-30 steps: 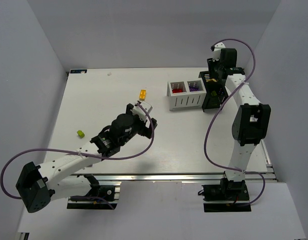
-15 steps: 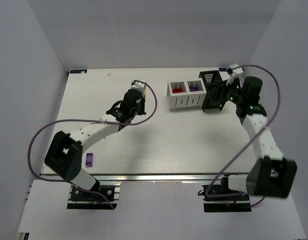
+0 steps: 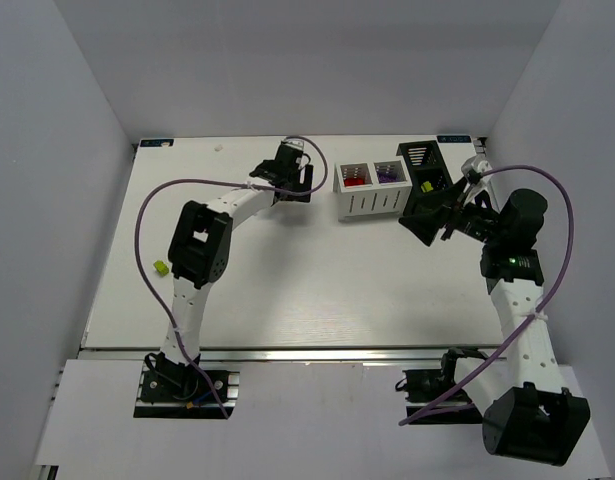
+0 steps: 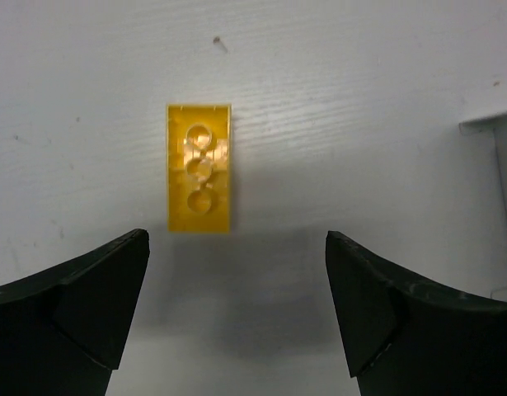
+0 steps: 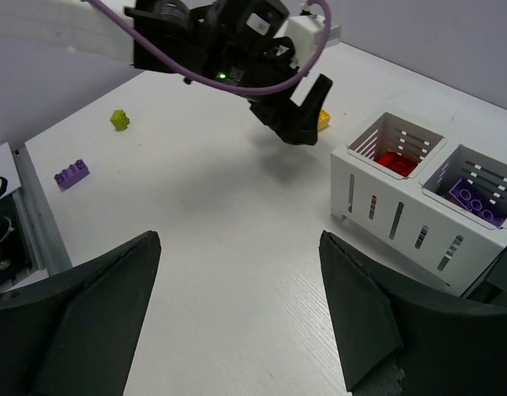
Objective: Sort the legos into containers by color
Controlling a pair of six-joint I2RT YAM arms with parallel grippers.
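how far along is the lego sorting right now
Done: red lego and purple lego sit in separate compartments of the white box. In hand: nothing; the open left tool hovers over a yellow brick, the right tool is open too. Left: that yellow brick, a lime green brick and a loose purple brick on the table.

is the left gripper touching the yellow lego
Apart. The left wrist view shows the table between the yellow lego and both open fingers of the left gripper.
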